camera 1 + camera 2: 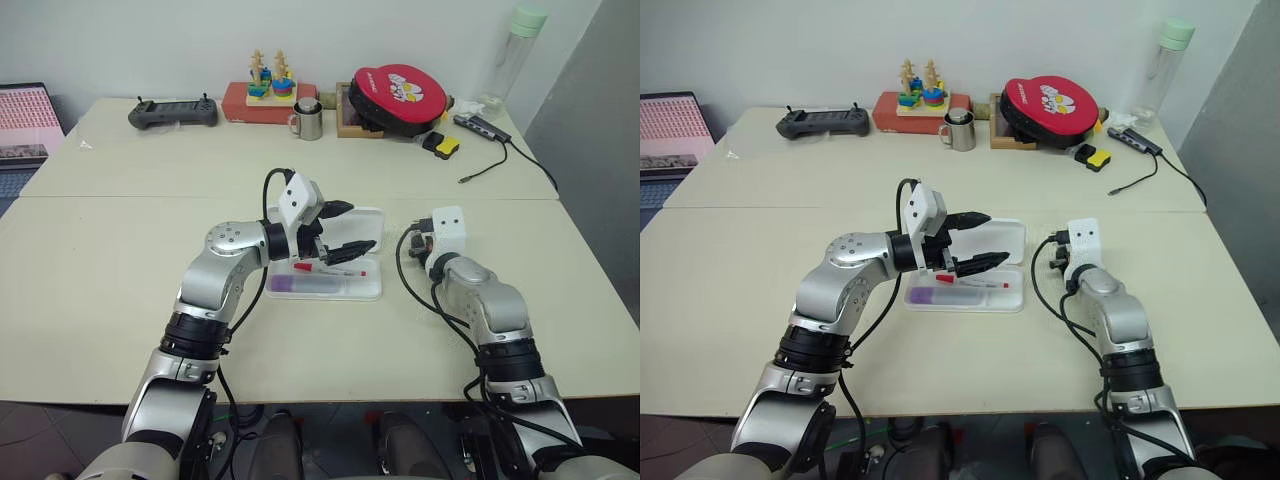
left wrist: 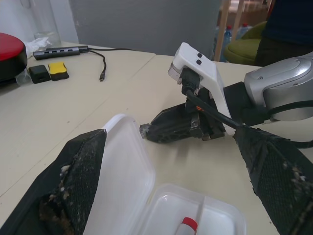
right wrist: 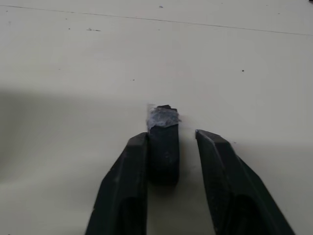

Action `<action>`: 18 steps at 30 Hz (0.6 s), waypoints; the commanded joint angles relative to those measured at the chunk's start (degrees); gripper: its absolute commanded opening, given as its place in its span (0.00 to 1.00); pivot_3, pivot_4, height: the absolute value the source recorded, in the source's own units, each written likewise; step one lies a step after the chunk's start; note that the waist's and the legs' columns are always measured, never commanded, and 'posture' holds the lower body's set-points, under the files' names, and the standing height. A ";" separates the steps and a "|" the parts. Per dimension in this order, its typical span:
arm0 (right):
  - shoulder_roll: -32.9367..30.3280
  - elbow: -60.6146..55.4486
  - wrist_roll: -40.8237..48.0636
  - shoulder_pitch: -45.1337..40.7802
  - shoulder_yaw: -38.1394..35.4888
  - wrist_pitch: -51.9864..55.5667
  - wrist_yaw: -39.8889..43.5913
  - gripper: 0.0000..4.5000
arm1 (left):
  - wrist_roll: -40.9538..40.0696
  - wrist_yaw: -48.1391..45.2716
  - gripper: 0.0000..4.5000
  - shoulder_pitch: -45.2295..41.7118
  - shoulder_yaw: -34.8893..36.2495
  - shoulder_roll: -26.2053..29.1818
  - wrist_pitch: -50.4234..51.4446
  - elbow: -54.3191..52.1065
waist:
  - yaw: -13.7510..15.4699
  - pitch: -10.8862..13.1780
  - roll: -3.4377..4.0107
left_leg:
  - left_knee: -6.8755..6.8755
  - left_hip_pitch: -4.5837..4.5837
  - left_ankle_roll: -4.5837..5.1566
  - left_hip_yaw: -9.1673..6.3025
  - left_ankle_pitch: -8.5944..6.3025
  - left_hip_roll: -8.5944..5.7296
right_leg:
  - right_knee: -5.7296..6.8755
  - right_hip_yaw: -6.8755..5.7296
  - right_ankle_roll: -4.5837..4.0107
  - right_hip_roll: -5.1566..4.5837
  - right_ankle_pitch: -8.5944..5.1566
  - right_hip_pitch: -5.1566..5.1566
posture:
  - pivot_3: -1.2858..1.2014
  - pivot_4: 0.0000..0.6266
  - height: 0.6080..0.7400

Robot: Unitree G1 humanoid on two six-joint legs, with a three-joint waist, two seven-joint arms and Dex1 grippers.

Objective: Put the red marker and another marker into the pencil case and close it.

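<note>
The pencil case (image 1: pixel 368 222) lies open mid-table, its lid flat on the far side. In its tray rest the red marker (image 1: pixel 330 268) and the lilac marker (image 1: pixel 300 285). My left gripper (image 1: pixel 360 227) hovers open just above the case, pointing to the right. In the left wrist view the marker's red cap (image 2: pixel 188 225) shows in the tray. My right gripper (image 3: pixel 172 137) is low on the table to the right of the case. Its fingers are partly closed, with a slim gap between them.
Along the far edge stand a black controller (image 1: pixel 172 113), a red box with a stacking toy (image 1: pixel 268 92), a metal mug (image 1: pixel 308 120), a red round case (image 1: pixel 398 95), a yellow-black block (image 1: pixel 441 145), a hub with a cable (image 1: pixel 482 128) and a bottle (image 1: pixel 515 55). A laptop (image 1: pixel 28 125) sits far left.
</note>
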 commanded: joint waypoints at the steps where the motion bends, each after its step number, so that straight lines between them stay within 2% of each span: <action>1: 0.13 -3.06 -0.54 -0.72 -1.57 -2.52 0.55 0.08 | -1.15 -0.55 1.00 -1.03 0.19 -0.07 -0.62 -1.15 | 0.00 0.00 0.00 | 0.00 0.00 0.00 0.00 0.00 0.00 | 0.00 0.00 0.00 0.00 0.00 0.00 | 0.52 0.24 1.00; 7: -7.91 -12.63 3.38 1.36 2.31 -6.38 18.09 0.06 | -2.79 -7.42 1.00 0.26 0.57 4.42 -1.68 -2.28 | -0.06 0.01 0.01 | -0.04 0.00 0.00 0.00 0.00 0.00 | -0.04 0.00 0.09 0.00 -0.06 -0.01 | 0.52 0.24 1.00; 10: -14.22 -21.04 11.74 2.02 0.74 -2.07 30.26 0.06 | -4.27 -14.49 1.00 2.46 1.21 10.55 -1.73 -4.57 | -0.09 0.01 0.02 | -0.06 -0.01 0.00 0.00 0.00 0.00 | -0.05 0.00 0.08 0.00 -0.07 -0.02 | 0.52 0.24 1.00; 12: -18.99 -24.90 13.85 2.84 3.08 -0.43 36.79 0.06 | -4.61 -17.37 1.00 3.43 1.38 13.43 -2.60 -4.61 | -0.13 0.03 0.04 | -0.09 -0.02 0.00 0.00 -0.01 0.00 | -0.06 0.01 0.05 0.00 -0.08 -0.04 | 0.52 0.24 1.00; 14: -22.16 -26.72 14.62 2.95 5.18 0.76 40.25 0.06 | -4.87 -19.39 1.00 4.02 1.32 15.48 -3.22 -4.21 | -0.10 0.02 0.03 | -0.10 0.01 0.00 0.00 -0.01 0.02 | -0.05 -0.02 0.03 0.00 -0.11 -0.02 | 0.52 0.24 1.00; 18: -24.13 -25.60 13.09 0.84 9.97 2.16 43.02 0.06 | -2.12 -21.90 1.00 4.90 0.00 19.11 -5.05 -2.46 | -0.09 0.02 0.03 | -0.03 0.04 0.00 -0.01 -0.01 0.03 | -0.05 -0.02 0.08 0.00 -0.11 0.01 | 0.52 0.24 1.00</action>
